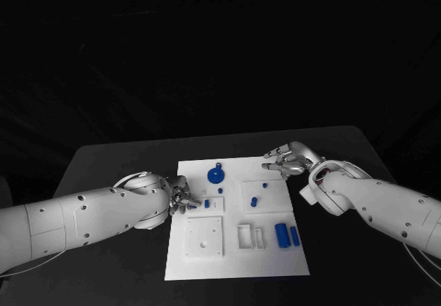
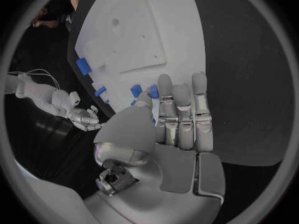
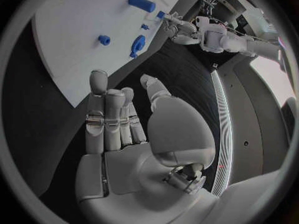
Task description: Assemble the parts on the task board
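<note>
White and flat, the rectangular task board [image 1: 276,261] lies in the middle of the black table [image 1: 120,159], between the two silver hands. The left hand [image 1: 176,197] sits at the board's left edge, its fingers reaching over the rim toward a small blue block part [image 1: 207,203] that lies just beyond the fingertips. In the left wrist view the fingers [image 2: 184,109] lie straight and close together, and two small blue pieces [image 2: 144,90] sit right at the thumb tip; whether the thumb touches or pinches either of them cannot be told.

The right hand [image 1: 290,159] hangs at the board's far right corner, fingers pointing over the edge. In the right wrist view its fingers [image 3: 109,114] stand extended and apart from the thumb, with nothing between them, above dark table just short of the board's rim.

Ahead of the right fingertips lies a round blue disc part with a knob [image 1: 216,175]. Nearer to them, two small blue pegs stand on a raised white square, and two blue cylinders [image 1: 287,234] lie side by side near the board's right edge, next to a white rectangular frame [image 1: 252,235]. A raised white square plate with holes [image 1: 203,237] sits on the near side of the left fingers.
</note>
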